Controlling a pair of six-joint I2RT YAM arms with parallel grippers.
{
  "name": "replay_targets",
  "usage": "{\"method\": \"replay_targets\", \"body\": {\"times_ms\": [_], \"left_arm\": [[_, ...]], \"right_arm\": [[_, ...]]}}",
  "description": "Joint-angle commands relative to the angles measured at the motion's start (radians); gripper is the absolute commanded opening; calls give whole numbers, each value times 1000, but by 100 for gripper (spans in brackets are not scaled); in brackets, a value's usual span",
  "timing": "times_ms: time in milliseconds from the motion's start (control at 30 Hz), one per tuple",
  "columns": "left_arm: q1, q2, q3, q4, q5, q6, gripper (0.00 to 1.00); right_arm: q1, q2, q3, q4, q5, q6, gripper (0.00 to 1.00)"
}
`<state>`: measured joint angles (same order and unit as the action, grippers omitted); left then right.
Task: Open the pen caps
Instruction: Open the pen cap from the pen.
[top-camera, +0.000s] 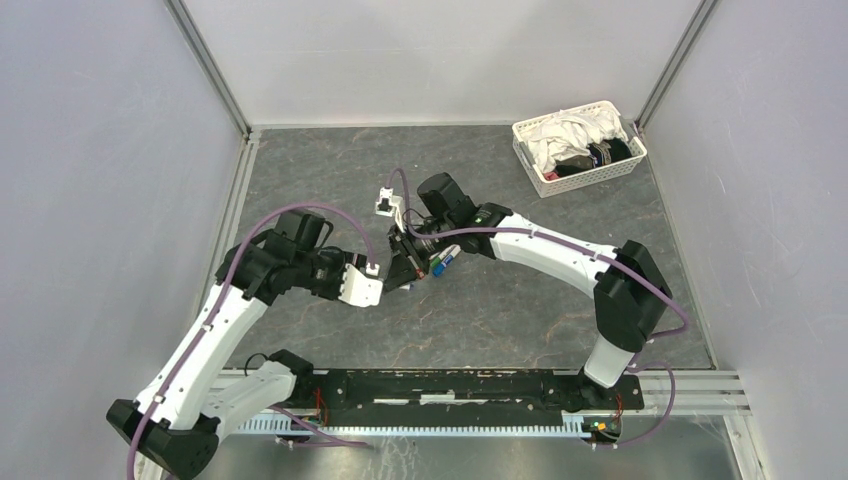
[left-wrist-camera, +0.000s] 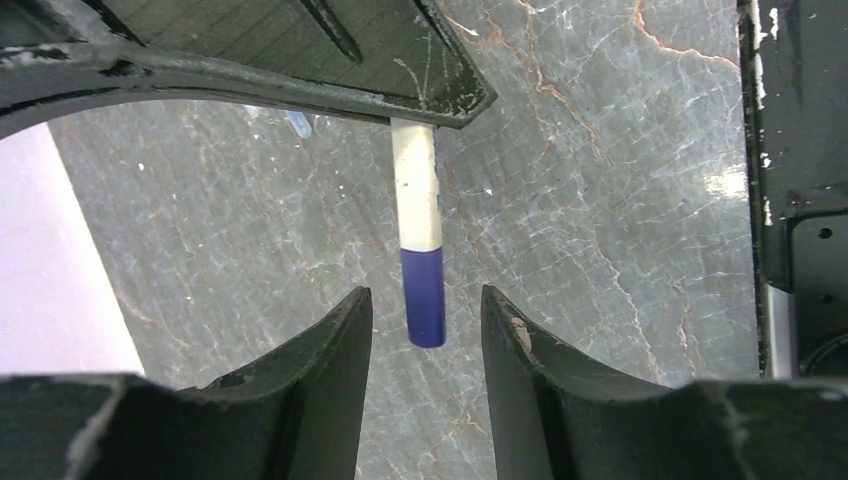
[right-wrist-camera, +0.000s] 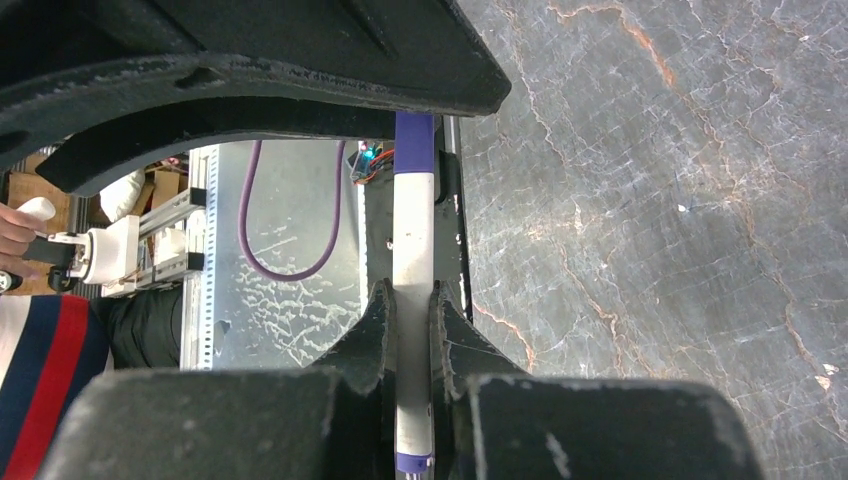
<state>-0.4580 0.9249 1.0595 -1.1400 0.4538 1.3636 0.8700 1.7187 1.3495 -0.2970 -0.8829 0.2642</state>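
My right gripper (right-wrist-camera: 410, 300) is shut on the white barrel of a pen (right-wrist-camera: 412, 240) and holds it above the table. The pen's blue-purple cap (left-wrist-camera: 423, 295) points at my left gripper (left-wrist-camera: 425, 300). The left gripper is open, and the cap's tip lies between its two fingertips (left-wrist-camera: 345, 320) without touching either. In the top view the two grippers meet at mid-table, left (top-camera: 385, 282) and right (top-camera: 410, 262). A few more pens (top-camera: 442, 260) with blue and green ends show beside the right gripper.
A white lattice basket (top-camera: 620, 168) of cloths stands at the back right corner. A small pale blue piece (left-wrist-camera: 298, 122) lies on the table beyond the held pen. The grey marble tabletop (top-camera: 520, 310) is walled on three sides.
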Motion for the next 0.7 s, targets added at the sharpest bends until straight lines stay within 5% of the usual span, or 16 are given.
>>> {"method": "replay_targets", "body": {"times_ms": [0,167,467,667], "left_arm": [[-5,11,31,-23,51,-53,50],[-6,41,27,-16,56,-70,46],[-7,72,19,36,37,-62,4],[-5,74,13,38,-69,-64,2]], "right_arm": [[-3,-19,35,17,-18,-28,0],[-3,-12,45,57,-24,4,0],[-4,-11,50,50,-14,-3,0],[-21,-48,-14,-53,62,-94,0]]}}
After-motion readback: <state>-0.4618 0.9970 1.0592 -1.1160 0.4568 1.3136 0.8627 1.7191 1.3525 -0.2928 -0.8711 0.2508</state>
